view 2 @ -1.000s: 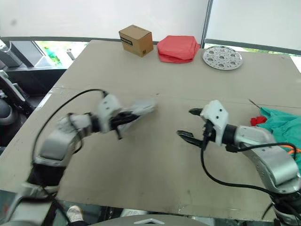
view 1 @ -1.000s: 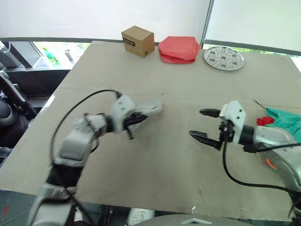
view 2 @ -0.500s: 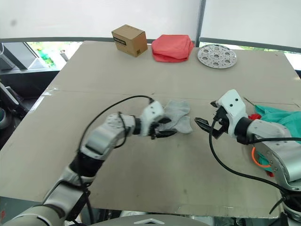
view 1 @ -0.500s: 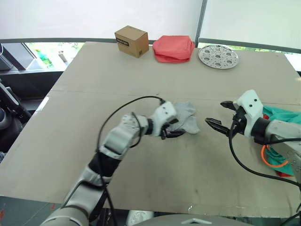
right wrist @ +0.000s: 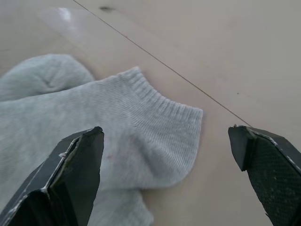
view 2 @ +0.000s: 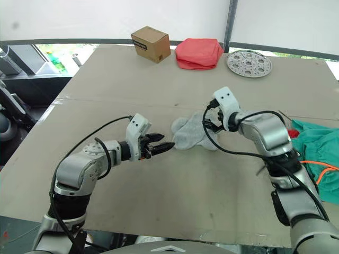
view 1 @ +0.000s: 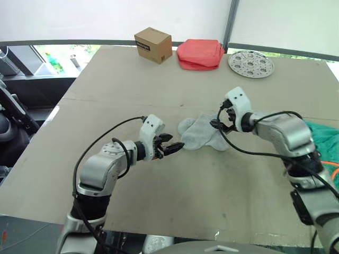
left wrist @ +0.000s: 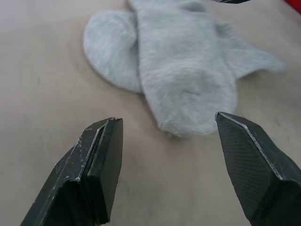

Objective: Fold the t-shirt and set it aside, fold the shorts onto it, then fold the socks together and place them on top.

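Note:
The pair of light grey socks (view 1: 203,133) lies flat on the table, one sock overlapping the other. My left gripper (view 1: 172,146) is open just left of their toe end and touches nothing. In the left wrist view the socks (left wrist: 183,80) lie a short way ahead of its fingers. My right gripper (view 1: 221,121) stands open over the socks' right end. In the right wrist view the ribbed cuff (right wrist: 155,127) lies between its spread fingers. The teal shorts (view 2: 313,145) with the orange cord (view 2: 322,170) lie at the right edge. The t-shirt is mostly hidden.
At the table's far edge stand a cardboard box (view 1: 154,45), a folded coral-pink cloth stack (view 1: 199,54) and a round perforated metal disc (view 1: 251,64). Bare table (view 1: 106,79) spreads around the socks and toward the near edge.
My left gripper has let go of the socks, laid them on the table and drawn back to the left. My right gripper has moved left onto the socks' right end.

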